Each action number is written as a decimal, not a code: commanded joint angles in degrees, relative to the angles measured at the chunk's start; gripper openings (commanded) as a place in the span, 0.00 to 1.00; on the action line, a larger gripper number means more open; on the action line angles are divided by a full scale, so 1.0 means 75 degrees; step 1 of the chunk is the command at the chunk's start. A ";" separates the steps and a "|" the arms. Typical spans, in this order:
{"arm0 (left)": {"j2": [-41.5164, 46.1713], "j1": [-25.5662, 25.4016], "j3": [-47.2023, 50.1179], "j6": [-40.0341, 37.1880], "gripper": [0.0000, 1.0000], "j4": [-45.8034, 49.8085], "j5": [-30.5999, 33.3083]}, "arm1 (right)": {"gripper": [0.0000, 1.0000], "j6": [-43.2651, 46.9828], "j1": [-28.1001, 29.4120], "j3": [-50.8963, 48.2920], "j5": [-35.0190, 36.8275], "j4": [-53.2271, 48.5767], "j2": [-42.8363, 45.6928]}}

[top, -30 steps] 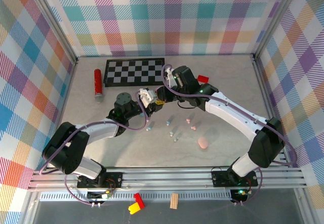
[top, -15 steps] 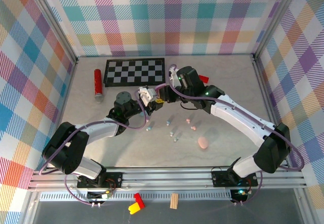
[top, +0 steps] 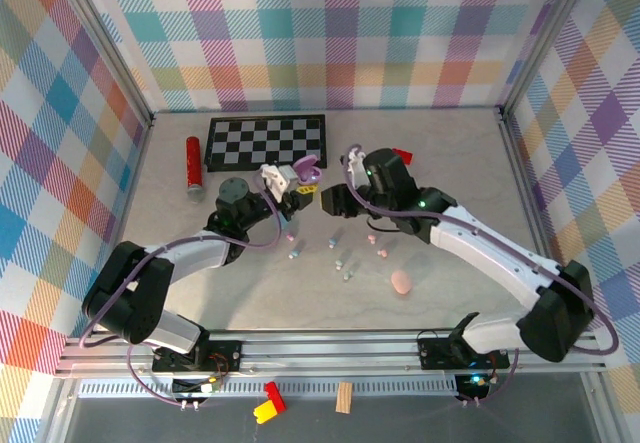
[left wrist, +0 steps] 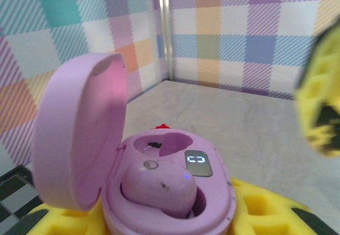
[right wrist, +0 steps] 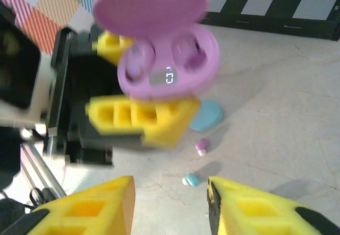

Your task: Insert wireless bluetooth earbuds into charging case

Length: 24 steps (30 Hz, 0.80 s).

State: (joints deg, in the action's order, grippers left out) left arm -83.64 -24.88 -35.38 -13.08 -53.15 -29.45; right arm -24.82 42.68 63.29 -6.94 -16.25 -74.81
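My left gripper is shut on an open purple charging case, its yellow pads under the base. In the left wrist view the case has its lid up at the left. One purple earbud sits in the nearer socket, the farther socket is bare, and a small display is lit. My right gripper hangs just right of the case, open, with nothing between its fingers. Several loose earbuds lie on the table, among them a purple one and a blue one.
A light-blue oval piece lies under the held case. A pink oval case sits nearer the front. At the back are a checkerboard, a red cylinder and a small red block.
My right gripper has opened and drawn back to the right, away from the purple case. My left gripper has carried the case a little toward the back.
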 commanded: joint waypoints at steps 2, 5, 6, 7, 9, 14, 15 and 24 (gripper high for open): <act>0.0449 0.0426 0.0250 0.0357 0.35 -0.0394 -0.0186 | 0.49 -0.0425 -0.0085 -0.0769 -0.0001 0.1039 0.0466; 0.0692 0.0693 0.0354 0.0537 0.35 -0.0366 -0.0157 | 0.52 -0.0796 -0.0155 -0.0788 0.0002 0.0802 0.0031; 0.0783 0.0786 0.0386 0.0658 0.35 -0.0384 -0.0133 | 0.52 -0.0951 -0.0147 -0.0806 -0.0038 0.0832 -0.0173; 0.0871 0.0886 0.0403 0.0807 0.35 -0.0407 -0.0116 | 0.53 -0.1115 -0.0153 -0.0790 -0.0115 0.0847 -0.0437; 0.1019 0.1093 0.0438 0.1140 0.35 -0.0496 -0.0156 | 0.53 -0.1368 -0.0149 -0.0671 -0.0483 0.0950 -0.0960; 0.1073 0.1753 0.0544 0.2092 0.35 -0.1137 -0.0413 | 0.52 -0.1978 0.0006 -0.0246 -0.1201 0.1264 -0.2412; 0.1085 0.1864 0.0562 0.2233 0.35 -0.1207 -0.0432 | 0.51 -0.2025 0.0076 -0.0125 -0.1190 0.1233 -0.2701; 0.1584 0.2168 0.0621 0.2201 0.35 -0.0706 -0.0443 | 0.43 -0.1966 0.0610 0.0929 -0.0871 0.0958 -0.4510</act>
State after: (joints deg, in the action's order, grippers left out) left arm -73.80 -9.78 -31.24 2.20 -57.17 -31.16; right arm -39.77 46.04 67.26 -13.56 -9.06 -106.34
